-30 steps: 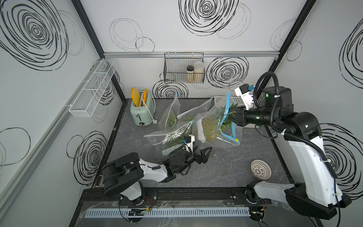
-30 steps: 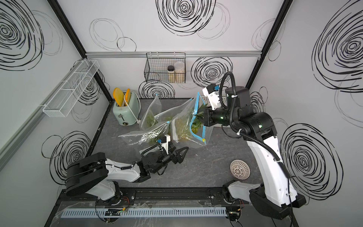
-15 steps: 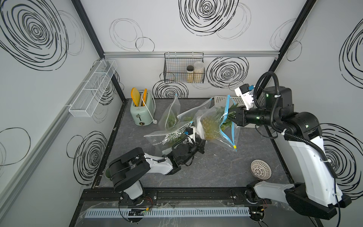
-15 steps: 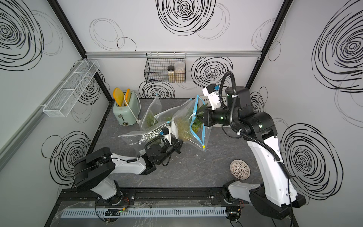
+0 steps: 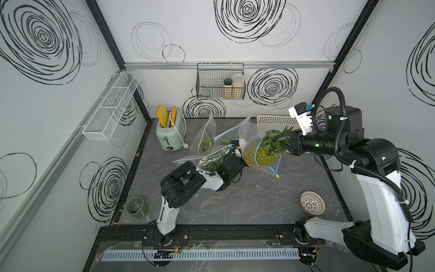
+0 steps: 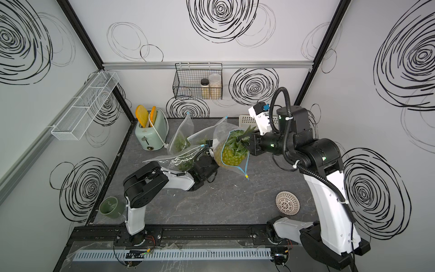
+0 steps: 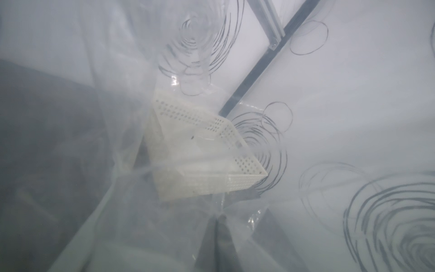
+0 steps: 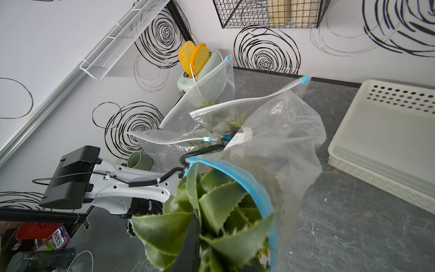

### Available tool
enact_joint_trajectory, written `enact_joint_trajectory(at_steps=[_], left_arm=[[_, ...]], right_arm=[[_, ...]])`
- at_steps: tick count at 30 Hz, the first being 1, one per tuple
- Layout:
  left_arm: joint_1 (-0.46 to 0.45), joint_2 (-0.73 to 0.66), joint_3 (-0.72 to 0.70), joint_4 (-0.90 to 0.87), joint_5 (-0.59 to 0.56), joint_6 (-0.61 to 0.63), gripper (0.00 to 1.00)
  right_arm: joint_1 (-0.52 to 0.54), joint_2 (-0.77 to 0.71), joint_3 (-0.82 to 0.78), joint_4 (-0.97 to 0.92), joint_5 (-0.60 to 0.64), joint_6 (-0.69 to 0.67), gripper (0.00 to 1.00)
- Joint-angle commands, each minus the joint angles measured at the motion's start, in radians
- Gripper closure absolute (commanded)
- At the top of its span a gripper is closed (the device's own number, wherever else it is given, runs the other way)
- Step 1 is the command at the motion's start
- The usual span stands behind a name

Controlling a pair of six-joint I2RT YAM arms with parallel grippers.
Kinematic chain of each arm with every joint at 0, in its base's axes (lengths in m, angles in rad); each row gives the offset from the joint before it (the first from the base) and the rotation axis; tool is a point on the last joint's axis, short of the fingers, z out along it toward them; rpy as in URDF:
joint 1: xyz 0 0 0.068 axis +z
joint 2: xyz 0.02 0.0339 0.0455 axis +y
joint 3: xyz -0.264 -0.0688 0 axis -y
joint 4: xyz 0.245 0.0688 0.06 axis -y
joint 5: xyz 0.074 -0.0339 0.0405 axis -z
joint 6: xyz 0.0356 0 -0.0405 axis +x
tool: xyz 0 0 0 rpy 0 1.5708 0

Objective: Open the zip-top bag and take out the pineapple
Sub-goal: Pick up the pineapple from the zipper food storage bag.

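Observation:
The pineapple (image 5: 266, 155) (image 6: 231, 155) hangs above the middle of the table, its body half inside a clear zip-top bag (image 5: 247, 131) (image 6: 220, 134) with an open blue zip rim (image 8: 247, 183). My right gripper (image 5: 286, 139) (image 6: 250, 141) is shut on the pineapple's green crown (image 8: 211, 212); a dark finger (image 8: 190, 242) runs between the leaves. My left gripper (image 5: 236, 154) (image 6: 210, 153) sits at the bag's closed end, mostly hidden under plastic. In the left wrist view the left gripper (image 7: 217, 235) is shut on a fold of the bag (image 7: 117, 141).
Other clear bags of greens (image 5: 204, 139) lie behind the left arm, near a mint toaster (image 5: 169, 134). A white perforated basket (image 5: 275, 120) (image 8: 388, 131) stands at the back right. A green cup (image 5: 137, 207) is at front left, a patterned bowl (image 5: 312, 203) at front right.
My left gripper moved across the table to the bag's closed end and shut on the plastic. The right gripper stayed on the crown; the bag has slid slightly off the fruit.

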Motion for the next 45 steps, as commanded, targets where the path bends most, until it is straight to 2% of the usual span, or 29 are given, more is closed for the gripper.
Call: enact_joint_trajectory(at_steps=[1, 9, 14, 18, 27, 33, 39, 45], left_arm=[[0.041, 0.031, 0.07, -0.049, 0.011, -0.075, 1.0], [0.062, 0.0, 0.087, -0.068, 0.115, -0.185, 1.0], [0.056, -0.034, 0.199, -0.211, 0.175, -0.158, 1.0], [0.052, -0.035, 0.332, -0.325, 0.19, -0.067, 1.0], [0.114, 0.097, 0.726, -0.522, 0.263, 0.046, 1.0], [0.176, 0.163, 0.896, -0.526, 0.315, 0.059, 1.0], [0.232, 0.129, 0.905, -0.403, 0.349, 0.057, 1.0], [0.286, 0.013, 0.748, -0.278, 0.308, 0.055, 1.0]], right_arm=[[0.007, -0.058, 0.056, 0.026, -0.082, 0.023, 1.0], [0.007, -0.066, 0.091, 0.007, -0.101, 0.023, 1.0], [0.007, -0.073, 0.106, 0.005, -0.108, 0.021, 1.0], [0.007, -0.076, 0.115, 0.004, -0.129, 0.017, 1.0], [0.007, -0.093, 0.114, -0.003, -0.131, 0.009, 1.0], [0.006, -0.105, 0.079, 0.016, -0.125, 0.003, 1.0], [0.006, -0.113, 0.088, 0.018, -0.078, -0.002, 1.0], [0.007, -0.116, 0.137, -0.001, -0.007, -0.005, 1.0]])
